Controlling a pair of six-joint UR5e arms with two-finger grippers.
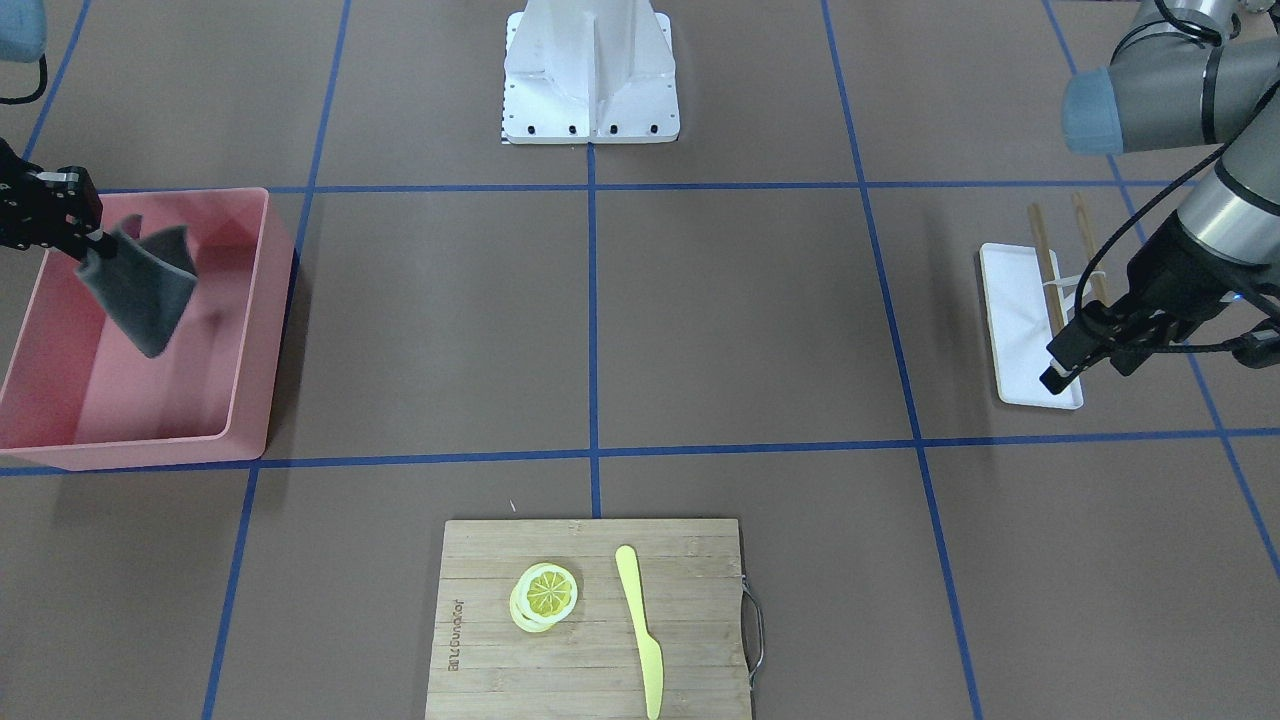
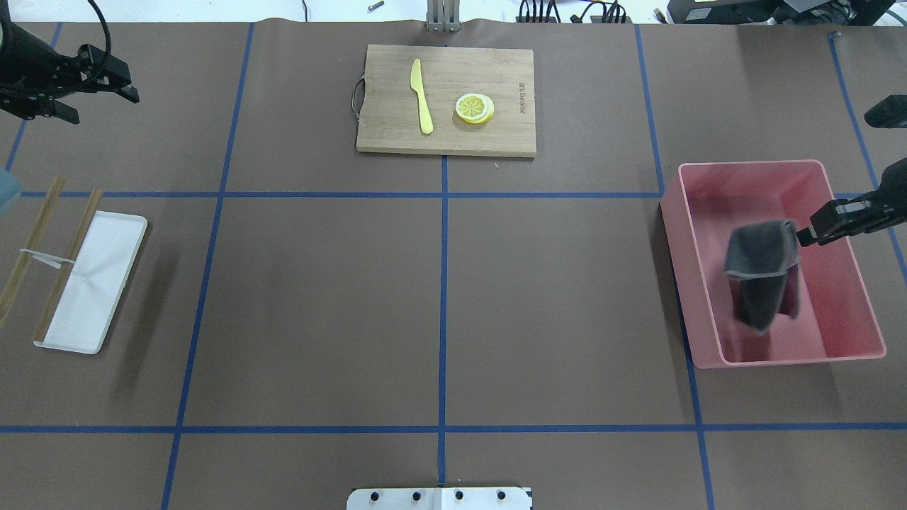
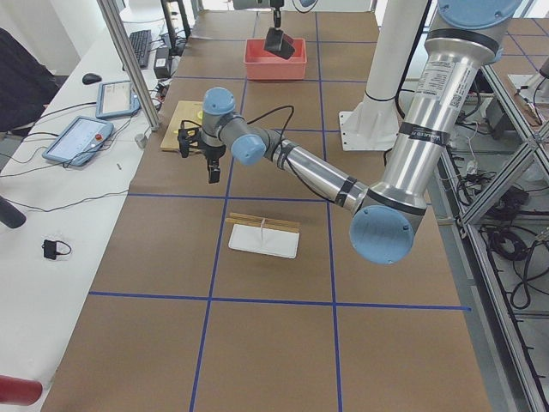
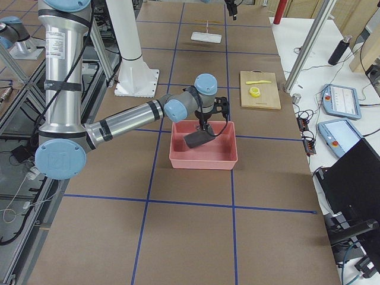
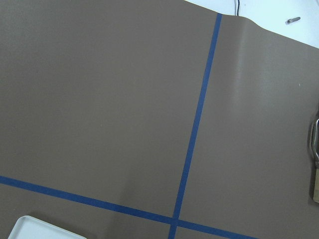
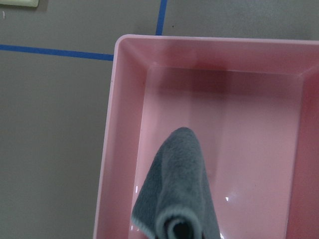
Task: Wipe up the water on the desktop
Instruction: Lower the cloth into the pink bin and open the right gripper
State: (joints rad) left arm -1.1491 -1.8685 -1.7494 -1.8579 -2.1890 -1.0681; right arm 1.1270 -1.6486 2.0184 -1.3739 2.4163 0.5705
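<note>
The desktop [image 2: 319, 297] is a matte brown surface with a blue tape grid; I see no water on it. My right gripper [image 2: 808, 234] is opening on the corner of a grey cloth [image 2: 762, 273]. The cloth hangs above the inside of a pink bin [image 2: 786, 360] at the table's right side. The cloth [image 6: 179, 199] fills the lower middle of the right wrist view, over the bin's floor. My left gripper [image 2: 105, 106] hovers open and empty over the far left of the desktop. The left wrist view shows mostly bare desktop [image 5: 99, 99] and tape lines.
A bamboo cutting board [image 2: 397, 138] with a yellow knife [image 2: 422, 99] and lemon slices [image 2: 474, 108] lies at the far centre. A white tray [image 2: 92, 283] with chopsticks [image 2: 67, 269] across it lies at the left. The robot's base plate [image 2: 439, 498] is at the near edge.
</note>
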